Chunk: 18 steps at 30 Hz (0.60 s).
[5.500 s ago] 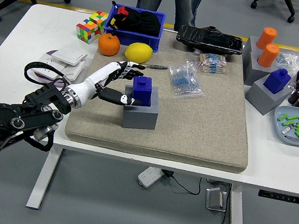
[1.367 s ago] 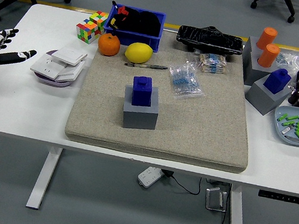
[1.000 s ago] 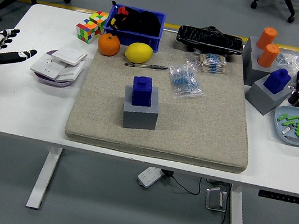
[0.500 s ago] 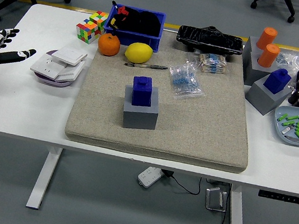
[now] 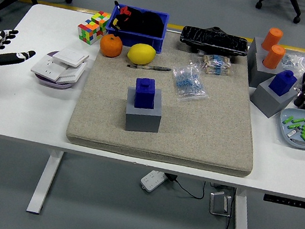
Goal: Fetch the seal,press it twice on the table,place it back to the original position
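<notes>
The blue seal point(image 5: 145, 92) stands upright in its grey block holder point(image 5: 143, 116) on the beige mat point(image 5: 208, 129), left of the mat's middle. Nothing touches it. My left hand point(image 5: 3, 49) is far away at the picture's left edge, over the white table, with its white-and-black fingers spread and holding nothing. My right arm does not show.
Stacked white sockets point(image 5: 62, 64) lie left of the mat. An orange point(image 5: 111, 45), a lemon point(image 5: 141, 53), a pen point(image 5: 149, 67), a puzzle cube point(image 5: 93, 26) and a blue bin point(image 5: 140, 25) are at the back. Other seals in grey holders point(image 5: 276, 90) and a blue dish point(image 5: 304, 130) stand right.
Since 5.5 s ago my left hand has left the seal and drawn back to the left edge; the person at the far side is gone. Over the last second it barely moves.
</notes>
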Each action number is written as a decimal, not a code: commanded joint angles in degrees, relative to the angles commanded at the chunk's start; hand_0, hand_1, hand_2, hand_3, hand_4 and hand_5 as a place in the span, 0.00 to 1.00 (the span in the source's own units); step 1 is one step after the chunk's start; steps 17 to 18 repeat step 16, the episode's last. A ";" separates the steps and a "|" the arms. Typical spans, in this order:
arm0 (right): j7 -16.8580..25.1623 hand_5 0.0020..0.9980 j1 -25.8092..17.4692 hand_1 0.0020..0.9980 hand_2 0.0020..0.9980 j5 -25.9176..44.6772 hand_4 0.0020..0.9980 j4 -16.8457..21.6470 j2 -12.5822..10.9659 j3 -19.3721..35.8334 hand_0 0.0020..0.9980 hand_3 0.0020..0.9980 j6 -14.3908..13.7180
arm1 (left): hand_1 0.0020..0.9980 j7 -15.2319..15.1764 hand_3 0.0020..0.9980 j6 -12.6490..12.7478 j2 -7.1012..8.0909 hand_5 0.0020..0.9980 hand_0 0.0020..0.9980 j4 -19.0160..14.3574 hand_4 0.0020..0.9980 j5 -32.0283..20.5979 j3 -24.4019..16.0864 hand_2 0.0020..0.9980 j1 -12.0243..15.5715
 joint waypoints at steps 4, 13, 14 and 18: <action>0.01 0.53 0.04 0.69 0.66 0.19 0.72 0.00 -0.09 -0.34 0.73 0.62 0.02 | 0.95 0.00 0.94 0.00 0.02 0.37 0.92 -0.07 0.85 0.10 -0.02 0.95 -0.07; 0.01 0.52 -0.07 0.69 0.66 0.36 0.72 0.00 -0.16 -0.52 0.73 0.62 0.03 | 0.95 0.00 0.94 0.02 -0.06 0.37 0.92 -0.10 0.85 0.16 0.09 0.95 -0.04; -0.01 0.52 -0.10 0.69 0.66 0.29 0.72 0.00 -0.15 -0.45 0.73 0.62 0.03 | 0.95 0.00 0.94 0.02 -0.06 0.37 0.92 -0.10 0.85 0.16 0.07 0.95 -0.02; -0.02 0.52 -0.15 0.69 0.66 0.20 0.72 0.00 -0.11 -0.32 0.73 0.62 0.01 | 0.95 0.02 0.94 0.01 -0.08 0.37 0.92 -0.07 0.85 0.13 0.11 0.95 0.01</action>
